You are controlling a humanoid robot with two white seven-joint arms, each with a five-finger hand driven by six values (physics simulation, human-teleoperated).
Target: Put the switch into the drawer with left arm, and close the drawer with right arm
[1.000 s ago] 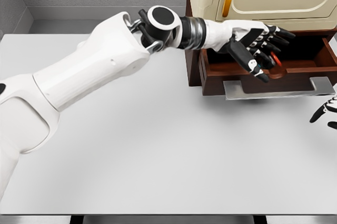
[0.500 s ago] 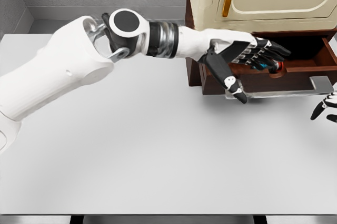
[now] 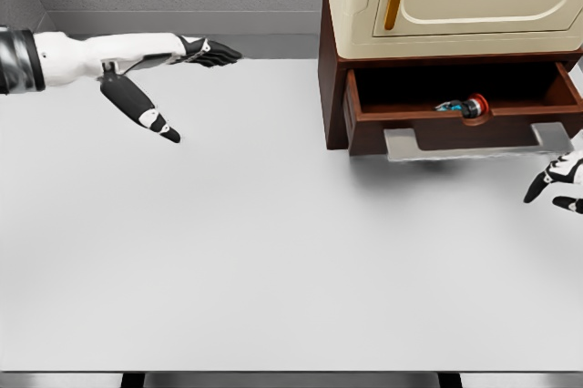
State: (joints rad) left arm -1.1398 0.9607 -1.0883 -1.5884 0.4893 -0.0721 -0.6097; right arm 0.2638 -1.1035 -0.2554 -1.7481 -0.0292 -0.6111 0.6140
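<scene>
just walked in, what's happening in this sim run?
The switch lies inside the open drawer of the brown cabinet, so the first step looks done. The left hand is open, empty, out over the table's far-left side. The right hand shows only at the right edge, below the drawer handle, against its right end, pushing the drawer in. Closing the drawer is under way.

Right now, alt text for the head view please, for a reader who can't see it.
A brown drawer stands open under a cream cabinet at the upper right, with the switch lying inside near its front edge. The left hand hangs open over the white table at the upper left, holding nothing. Only the right hand's fingertips show at the right edge, below the drawer's grey handle.
</scene>
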